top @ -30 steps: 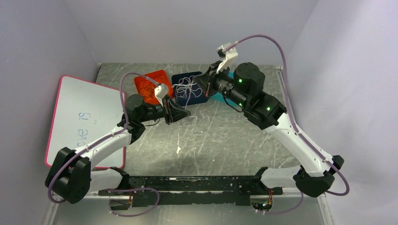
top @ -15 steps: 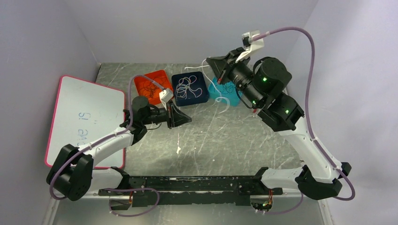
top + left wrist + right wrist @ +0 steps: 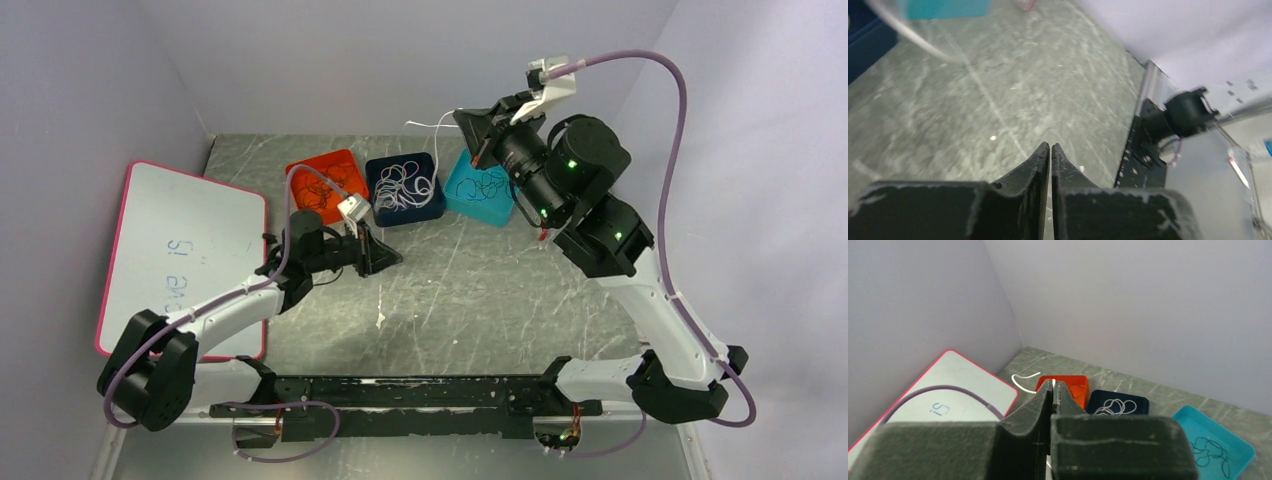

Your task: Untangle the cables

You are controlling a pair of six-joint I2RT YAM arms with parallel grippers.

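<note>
1. The right gripper (image 3: 466, 120) is up above the back of the table (image 3: 480, 290), over the gap between the dark blue tray (image 3: 378, 170) and the teal tray (image 3: 500, 212). Its fingers are pressed together on a white cable (image 3: 430, 125).
2. In the top view, the long axis of the white cable's visible length runs steeply up and down. It leaves the fingertips and points left, and a long length hangs down over the dark blue tray.
3. In the right wrist view, the same white cable (image 3: 1024, 376) leaves the fingertips of the right gripper (image 3: 1053, 384) and hooks to the left. It appears just left of the orange tray (image 3: 1079, 382).
4. The left gripper (image 3: 392, 257) is low over the table, just in front of the dark blue tray, and points right. In the left wrist view, the left gripper (image 3: 1050, 146) has its fingers pressed together, and nothing shows between them.
5. The remaining cables lie in loose, curly heaps with no single direction:
   - white loops (image 3: 403, 187) in the dark blue tray;
   - black loops (image 3: 487, 184) in the teal tray;
   - dark loops (image 3: 322, 192) in the orange tray (image 3: 335, 160).
6. A whiteboard (image 3: 180, 250) lies to the left of the table.
</note>
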